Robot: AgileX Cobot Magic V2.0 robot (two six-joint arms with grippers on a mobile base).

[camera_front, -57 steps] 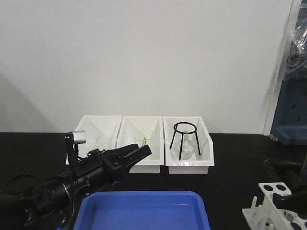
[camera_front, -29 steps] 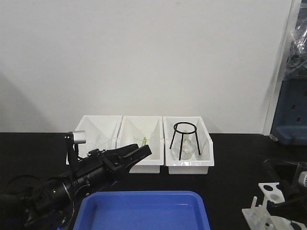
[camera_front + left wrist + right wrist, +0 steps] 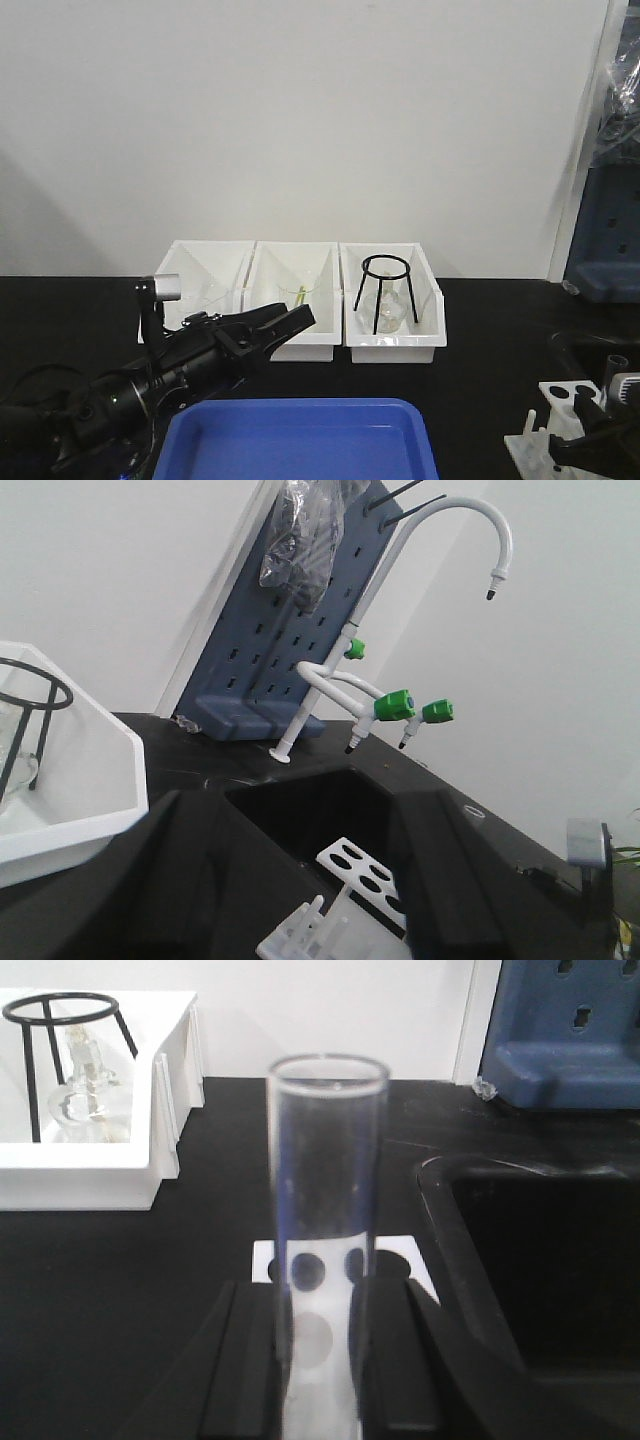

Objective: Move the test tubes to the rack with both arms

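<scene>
A clear test tube stands upright between the black fingers of my right gripper, which is shut on it. Just behind and below the tube lies the white rack with its round holes. In the front view this gripper sits at the lower right over the rack, and the tube's top pokes up above it. My left gripper hangs over the table's left part, before the bins. In the left wrist view it is open and holds nothing, with the rack far beyond its fingers.
Three white bins line the back; the right one holds a black tripod ring and a small flask. A blue tray lies at the front. A black sink, a white faucet and a blue pegboard stand at the right.
My right gripper with the tube has come further into view at the lower right and now covers part of the rack. The left arm has barely shifted.
</scene>
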